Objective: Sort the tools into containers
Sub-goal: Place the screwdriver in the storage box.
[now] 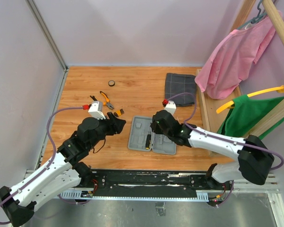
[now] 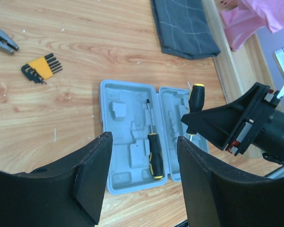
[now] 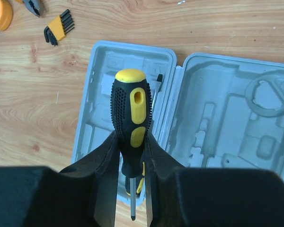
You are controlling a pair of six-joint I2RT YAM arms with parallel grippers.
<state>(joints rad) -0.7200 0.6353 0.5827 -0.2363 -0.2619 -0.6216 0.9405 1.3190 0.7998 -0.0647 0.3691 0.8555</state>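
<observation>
Right wrist view: the right end effector [image 3: 131,142] pinches a yellow-and-black screwdriver [image 3: 130,101] by its lower handle, centre frame, over the open tool case [image 3: 85,127]. It looks stiff and light, with grippy rubber, so the handle suits holding. The left end effector [image 2: 143,139] gapes empty.

screwdriver [image 2: 154,156] in case [image 2: 123,94], cloth [image 2: 184,26] behind

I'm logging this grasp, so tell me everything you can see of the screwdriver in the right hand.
Black dimpled rubbery handle with yellow cap and inlays, thin metal shaft. The right hand clamps the screwdriver by the handle's lower part, cap pointing away from the wrist, held over the open grey case.
</observation>
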